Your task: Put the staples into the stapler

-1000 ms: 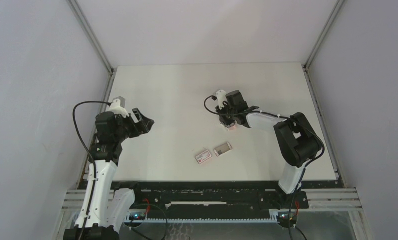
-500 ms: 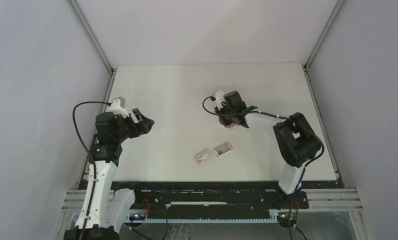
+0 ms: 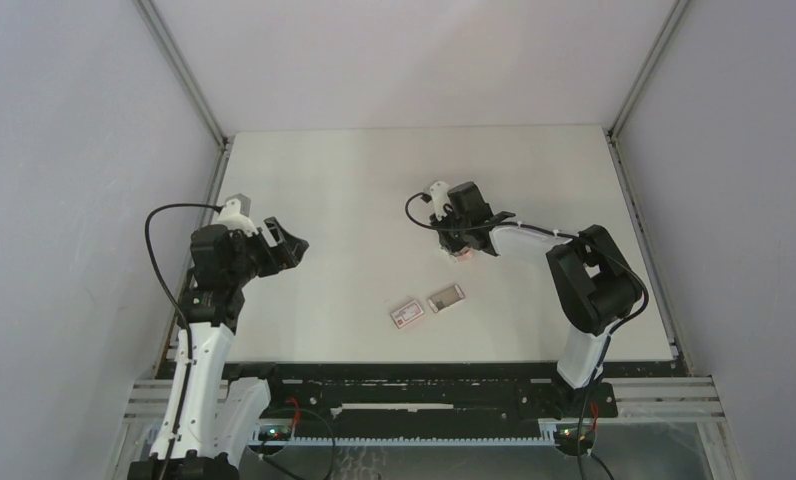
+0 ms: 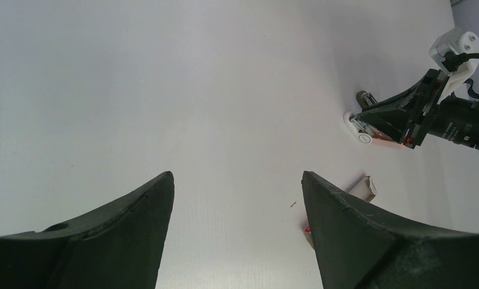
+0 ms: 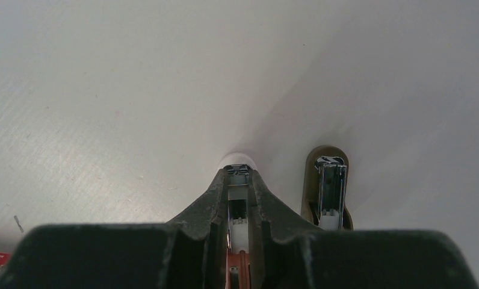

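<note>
The small pink-and-white stapler [image 3: 463,255] lies on the table right of the middle. My right gripper [image 3: 460,243] is shut on it. In the right wrist view the fingers [image 5: 213,198] clamp its white and pink body [image 5: 238,224], and the gripper [image 5: 239,174] points down at the table. The staples lie in a small grey tray [image 3: 446,298] nearer the front, beside the white box with a red label [image 3: 407,315]. My left gripper [image 3: 290,246] is open and empty at the left, far from them. In its view [image 4: 237,176] the stapler [image 4: 358,122] and the tray [image 4: 364,188] show.
An olive-brown oval piece with a metal staple rail [image 5: 327,186] lies just right of my right fingers; I cannot tell if it is joined to the stapler. A loose staple bit [image 4: 293,205] lies on the white table [image 3: 354,190]. Walls enclose the table on three sides.
My right gripper, with the stapler, has shifted slightly to the left. The left arm, tray and box have not moved.
</note>
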Action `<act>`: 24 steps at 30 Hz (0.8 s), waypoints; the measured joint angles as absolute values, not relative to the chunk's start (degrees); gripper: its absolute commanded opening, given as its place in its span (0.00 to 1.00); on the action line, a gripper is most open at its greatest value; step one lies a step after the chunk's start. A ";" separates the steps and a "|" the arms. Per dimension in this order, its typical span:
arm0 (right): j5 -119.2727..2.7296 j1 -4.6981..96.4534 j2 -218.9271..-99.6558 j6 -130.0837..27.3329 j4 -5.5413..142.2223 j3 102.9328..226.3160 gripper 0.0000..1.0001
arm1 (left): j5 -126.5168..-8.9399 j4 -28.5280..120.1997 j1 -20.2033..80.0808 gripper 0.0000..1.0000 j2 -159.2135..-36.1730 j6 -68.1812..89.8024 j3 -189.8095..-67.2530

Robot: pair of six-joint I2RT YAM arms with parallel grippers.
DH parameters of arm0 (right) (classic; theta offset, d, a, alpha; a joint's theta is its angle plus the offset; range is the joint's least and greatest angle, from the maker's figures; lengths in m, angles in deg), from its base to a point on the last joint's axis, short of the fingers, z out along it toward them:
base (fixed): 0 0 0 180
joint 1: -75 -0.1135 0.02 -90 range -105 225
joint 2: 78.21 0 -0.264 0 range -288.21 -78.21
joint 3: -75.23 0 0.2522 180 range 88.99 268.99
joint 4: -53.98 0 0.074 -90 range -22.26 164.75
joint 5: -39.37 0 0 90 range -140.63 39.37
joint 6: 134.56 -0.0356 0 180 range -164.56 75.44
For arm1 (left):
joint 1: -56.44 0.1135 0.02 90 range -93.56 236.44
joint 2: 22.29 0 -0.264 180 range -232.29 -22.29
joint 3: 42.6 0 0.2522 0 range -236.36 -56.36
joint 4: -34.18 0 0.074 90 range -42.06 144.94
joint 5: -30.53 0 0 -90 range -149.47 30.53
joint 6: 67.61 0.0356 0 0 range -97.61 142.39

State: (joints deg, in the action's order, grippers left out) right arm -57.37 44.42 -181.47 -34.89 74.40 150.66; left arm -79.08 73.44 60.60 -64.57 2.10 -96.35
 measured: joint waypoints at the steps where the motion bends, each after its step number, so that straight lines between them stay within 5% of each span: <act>1: -57.29 44.42 -181.47 -34.93 74.53 150.66 0.06 | -79.08 73.44 60.60 0.82 -64.55 2.10 -96.35; 17: -56.19 44.07 -181.76 -35.98 75.80 150.66 0.07 | -79.08 73.70 60.60 0.82 -64.48 2.10 -96.35; 24: -55.62 43.91 -181.76 -36.40 76.43 150.90 0.16 | -79.08 73.81 60.60 0.82 -64.48 2.10 -96.35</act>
State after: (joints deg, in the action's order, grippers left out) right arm -55.62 43.91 -181.76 -36.40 76.43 150.90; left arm -79.08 73.81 60.60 -64.48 2.10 -96.35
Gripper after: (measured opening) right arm 0.124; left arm 0.820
